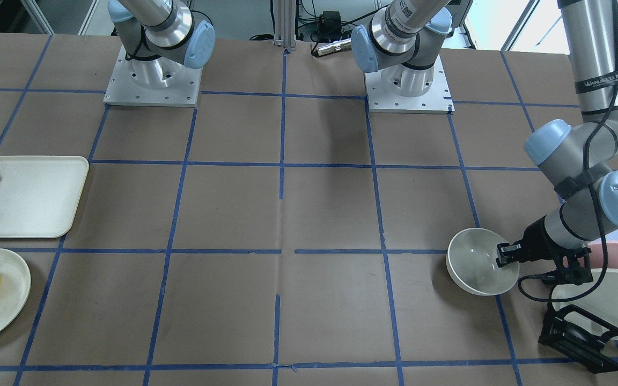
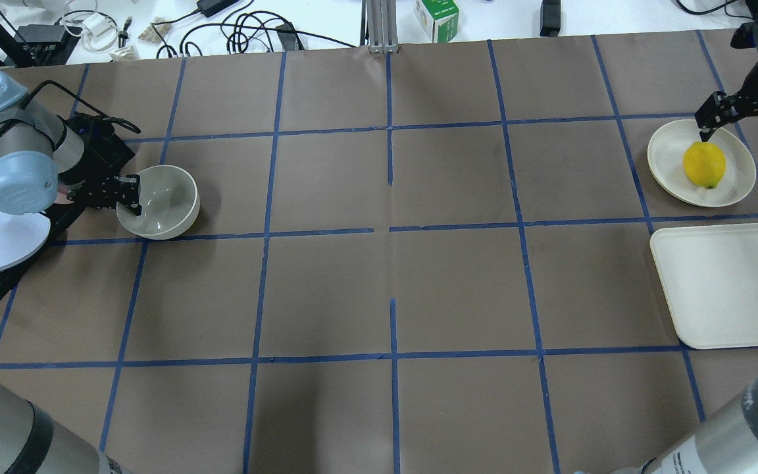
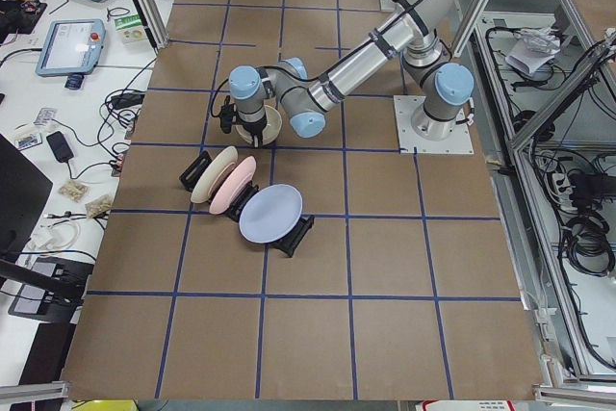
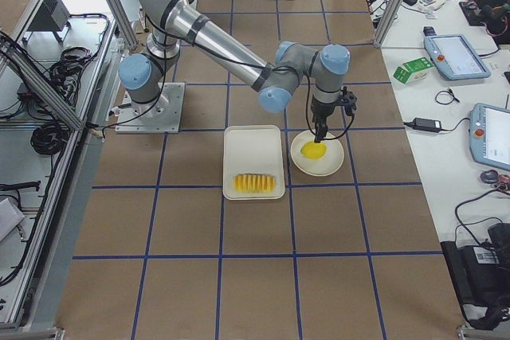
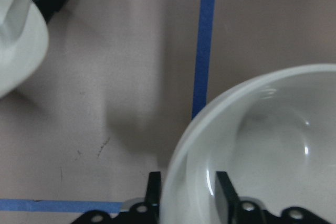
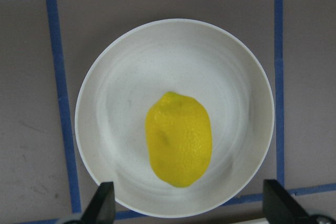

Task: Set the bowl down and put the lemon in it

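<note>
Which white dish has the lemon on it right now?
The flat round plate beside the tray holds the lemon; the deep bowl at the left gripper is empty.

Bowl: deep, round, glossy cream-white, plain and empty, mouth upward. It stands at the middle left of the overhead view. The left gripper is closing on its rim, one finger inside and one outside.

Lemon: bright yellow, oval, with pointed ends. It lies on its side near the centre of a round cream plate, at the upper right of the overhead view.
</note>
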Motion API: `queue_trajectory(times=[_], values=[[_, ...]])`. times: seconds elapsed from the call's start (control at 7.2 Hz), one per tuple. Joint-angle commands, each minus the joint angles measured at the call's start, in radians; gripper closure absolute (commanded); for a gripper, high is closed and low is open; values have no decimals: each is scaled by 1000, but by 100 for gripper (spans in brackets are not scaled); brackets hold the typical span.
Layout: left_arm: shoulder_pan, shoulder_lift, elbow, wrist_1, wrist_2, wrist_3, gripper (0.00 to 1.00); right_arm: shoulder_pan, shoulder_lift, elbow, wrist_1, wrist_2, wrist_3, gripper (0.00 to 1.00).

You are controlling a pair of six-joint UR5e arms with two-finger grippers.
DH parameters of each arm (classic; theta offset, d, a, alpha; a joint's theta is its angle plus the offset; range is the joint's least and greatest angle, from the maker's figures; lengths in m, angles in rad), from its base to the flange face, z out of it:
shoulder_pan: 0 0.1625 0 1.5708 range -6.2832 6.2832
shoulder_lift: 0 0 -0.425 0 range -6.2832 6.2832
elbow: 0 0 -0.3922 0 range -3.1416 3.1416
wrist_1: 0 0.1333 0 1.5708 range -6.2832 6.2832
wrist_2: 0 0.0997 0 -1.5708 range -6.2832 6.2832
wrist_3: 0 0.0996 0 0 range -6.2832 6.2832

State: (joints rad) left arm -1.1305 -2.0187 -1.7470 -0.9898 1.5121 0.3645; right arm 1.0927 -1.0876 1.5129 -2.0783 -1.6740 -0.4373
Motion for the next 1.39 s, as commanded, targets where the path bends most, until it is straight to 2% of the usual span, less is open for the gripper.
queue_trajectory(times=[0.0,0.28,0.42,0.56,0.69,0.97,1.25], values=[[-5,18,6,-7,-1,1,100,-14,84,0,-55,0,0,0],[-20,52,21,-54,-1,5,100,-20,98,0,-57,8,12,0],[-28,101,35,-134,-13,7,100,-20,118,-2,-57,57,53,0],[-99,139,41,-174,-38,8,100,-20,121,-2,-57,60,60,0],[-211,156,31,-168,-65,4,100,-20,124,-2,-57,60,58,5],[-384,135,29,-150,-188,-136,100,-20,118,-3,-56,37,46,100],[-545,101,6,-6,-188,-313,100,-23,85,-19,-33,27,48,100]])
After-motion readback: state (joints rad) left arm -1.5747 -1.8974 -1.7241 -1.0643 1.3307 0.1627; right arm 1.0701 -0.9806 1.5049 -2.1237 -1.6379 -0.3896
